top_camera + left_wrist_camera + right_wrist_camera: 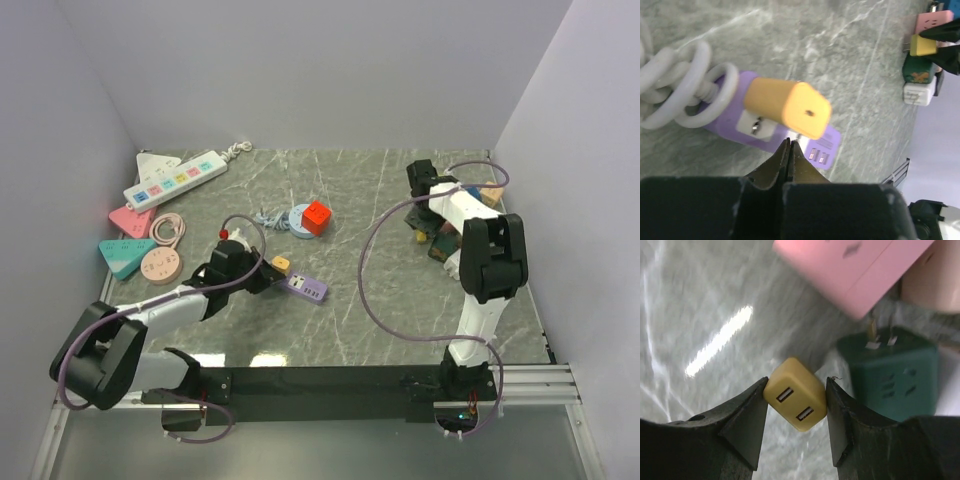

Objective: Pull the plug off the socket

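— Left tool [790, 152], nearest the lens: black fingers pressed together with nothing between them, tips just beside the socket [727, 125].
— And the socket?
— Lilac strip, flat on the counter [850, 55], on the left arm's side. White cord [675, 85] coiled at one end. Plug [787, 107]: yellow block standing in a white outlet face, ungripped.
— Handling?
— By my reckoning it is hard, smooth plastic, light, with rounded corners, so likely slippery. Best taken across its two flat sides, low toward the base, and pulled straight along its own axis. The strip looks light too and may lift with the plug unless pinned.
— Right tool [795, 387]?
— Clamped on a small yellow charger cube [796, 407], well apart from the socket, by a green adapter [890, 372] and a pink adapter [855, 270].
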`<move>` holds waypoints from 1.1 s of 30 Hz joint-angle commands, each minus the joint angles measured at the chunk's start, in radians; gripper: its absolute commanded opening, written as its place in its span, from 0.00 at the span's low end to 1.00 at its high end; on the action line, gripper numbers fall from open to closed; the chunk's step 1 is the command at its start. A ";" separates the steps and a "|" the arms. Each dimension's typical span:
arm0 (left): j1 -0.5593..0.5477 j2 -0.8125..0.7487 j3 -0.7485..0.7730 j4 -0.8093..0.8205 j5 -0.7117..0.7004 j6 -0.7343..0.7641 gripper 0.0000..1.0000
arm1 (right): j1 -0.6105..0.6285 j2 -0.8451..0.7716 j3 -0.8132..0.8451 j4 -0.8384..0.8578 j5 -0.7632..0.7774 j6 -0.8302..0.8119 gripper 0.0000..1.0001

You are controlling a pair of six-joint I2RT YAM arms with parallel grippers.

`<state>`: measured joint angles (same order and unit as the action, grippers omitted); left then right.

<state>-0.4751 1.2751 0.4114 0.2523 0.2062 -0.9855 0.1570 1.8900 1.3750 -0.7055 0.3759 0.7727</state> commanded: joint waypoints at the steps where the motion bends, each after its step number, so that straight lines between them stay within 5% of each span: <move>1: -0.003 -0.072 0.072 -0.079 -0.007 0.034 0.01 | -0.072 0.024 0.099 -0.048 0.018 0.036 0.11; 3: -0.003 -0.095 0.092 -0.113 -0.028 0.045 0.01 | -0.103 0.041 0.111 -0.055 -0.005 0.045 0.25; 4: -0.003 -0.120 0.095 -0.132 -0.034 0.048 0.01 | -0.123 0.037 0.110 -0.049 -0.026 0.040 0.47; 8: -0.003 -0.203 0.104 -0.247 -0.100 0.067 0.16 | -0.126 -0.054 0.061 0.036 -0.110 -0.038 0.92; 11: -0.002 -0.288 0.099 -0.304 -0.152 0.065 0.28 | -0.117 -0.153 0.035 0.057 -0.204 -0.085 0.94; 12: 0.000 -0.312 0.096 -0.344 -0.168 0.064 0.43 | -0.093 -0.202 0.029 0.061 -0.225 -0.099 0.95; 15: 0.003 -0.397 0.086 -0.421 -0.203 0.051 0.62 | 0.014 -0.300 -0.004 0.078 -0.278 -0.174 0.95; 18: 0.013 -0.462 0.073 -0.481 -0.278 0.038 0.66 | 0.163 -0.353 -0.022 0.069 -0.279 -0.199 0.96; 22: 0.030 -0.497 0.052 -0.534 -0.298 0.025 0.55 | 0.367 -0.309 -0.004 0.043 -0.295 -0.173 0.96; 27: 0.043 -0.497 0.015 -0.507 -0.255 0.011 0.16 | 0.565 -0.169 0.108 0.058 -0.275 -0.213 0.96; 33: 0.046 -0.493 -0.022 -0.475 -0.225 -0.004 0.04 | 0.690 0.001 0.277 0.020 -0.296 -0.291 0.98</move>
<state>-0.4351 0.7860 0.3992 -0.2531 -0.0387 -0.9756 0.8200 1.8614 1.5558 -0.6655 0.0799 0.5373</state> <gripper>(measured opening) 0.048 0.973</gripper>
